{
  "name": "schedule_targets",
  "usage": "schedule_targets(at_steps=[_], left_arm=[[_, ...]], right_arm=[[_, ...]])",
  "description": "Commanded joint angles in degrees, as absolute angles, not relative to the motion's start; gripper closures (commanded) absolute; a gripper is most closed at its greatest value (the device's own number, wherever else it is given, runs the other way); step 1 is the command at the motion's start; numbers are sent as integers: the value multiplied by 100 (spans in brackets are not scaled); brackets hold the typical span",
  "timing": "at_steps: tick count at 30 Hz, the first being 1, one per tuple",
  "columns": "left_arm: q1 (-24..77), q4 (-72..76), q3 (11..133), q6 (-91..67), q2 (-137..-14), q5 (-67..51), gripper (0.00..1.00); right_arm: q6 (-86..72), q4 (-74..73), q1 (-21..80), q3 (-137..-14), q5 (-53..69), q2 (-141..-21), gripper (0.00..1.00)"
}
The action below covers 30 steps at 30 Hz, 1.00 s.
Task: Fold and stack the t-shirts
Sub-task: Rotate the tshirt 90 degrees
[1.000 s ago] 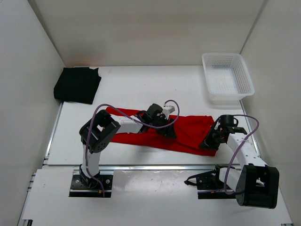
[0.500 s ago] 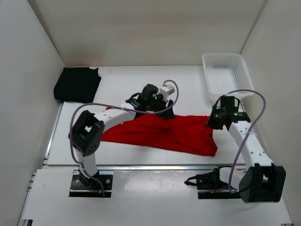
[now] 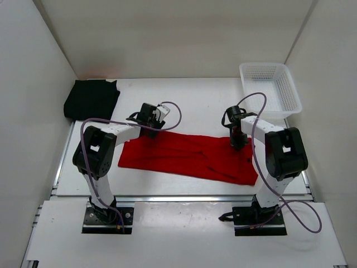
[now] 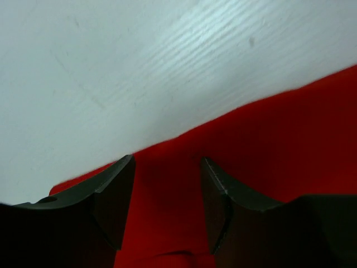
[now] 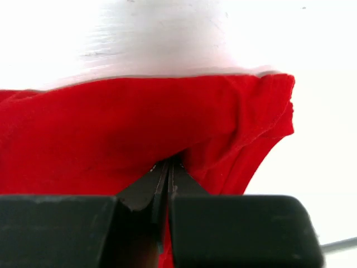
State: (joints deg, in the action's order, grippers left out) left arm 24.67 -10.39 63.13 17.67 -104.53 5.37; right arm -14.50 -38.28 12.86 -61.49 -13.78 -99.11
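1. Overhead first. Red t-shirt (image 3: 184, 156) lies as a long crumpled band across the worktop (image 3: 184, 103). Left gripper (image 3: 144, 132) is at the shirt's far left corner, right gripper (image 3: 239, 140) at its far edge toward the right end. Black t-shirt (image 3: 91, 100) sits folded well beyond the red shirt's left end, in the back corner. White basket (image 3: 244, 89) sits beyond the right end. Neither looks to block a fold. No orange shirt visible.

2. Left wrist view. Left gripper (image 4: 167, 167): jaws partly apart, straddling the hem of the red t-shirt (image 4: 279, 145), bare worktop (image 4: 139, 67) just past it. Nothing gripped. Risk: closing here may take one layer only, or scrape the worktop and miss the hem.

3. Right wrist view. Right gripper (image 5: 168, 166): jaws pressed together, tips buried in a pucker of the red t-shirt (image 5: 83, 134); looks like a thin pinch near its edge. Risk: so shallow a bite may slip on lifting. With only this end held, the band would likely drag askew and bunch.
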Motion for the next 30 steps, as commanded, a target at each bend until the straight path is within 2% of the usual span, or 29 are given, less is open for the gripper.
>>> schedule_targets(at_steps=[1, 5, 9, 13, 18, 20, 25, 28, 30], left_arm=[[2391, -1063, 6171, 2188, -10327, 966, 39], [2145, -1361, 5916, 2232, -10310, 1204, 43], [1847, -1721, 5714, 2311, -9976, 1292, 42], [1600, -2503, 5774, 2101, -9756, 1274, 44], [1450, -3364, 5721, 1715, -9405, 819, 42], [1433, -3857, 5870, 1426, -9439, 459, 40], [1468, -4719, 6021, 1108, -9510, -1113, 39], [1476, -4772, 5977, 888, -9510, -1704, 39], [1485, -4781, 5959, 888, -9431, -1575, 40]], right_arm=[[-1266, -3674, 1502, -6424, -1740, -10194, 100], [-1178, -3708, 1652, -6749, -1784, -10729, 100], [-959, -3858, 1793, -7689, -1723, -11381, 100], [-862, -4087, 1960, -8787, -1582, -12084, 100], [-747, -4359, 2232, -10929, -1337, -13076, 100], [-835, -4377, 2258, -11493, -1169, -13157, 94], [-826, -4368, 2128, -11760, -1011, -12255, 89], [-852, -4255, 1865, -11173, -801, -11360, 89], [-844, -4166, 1732, -10130, -651, -10719, 91]])
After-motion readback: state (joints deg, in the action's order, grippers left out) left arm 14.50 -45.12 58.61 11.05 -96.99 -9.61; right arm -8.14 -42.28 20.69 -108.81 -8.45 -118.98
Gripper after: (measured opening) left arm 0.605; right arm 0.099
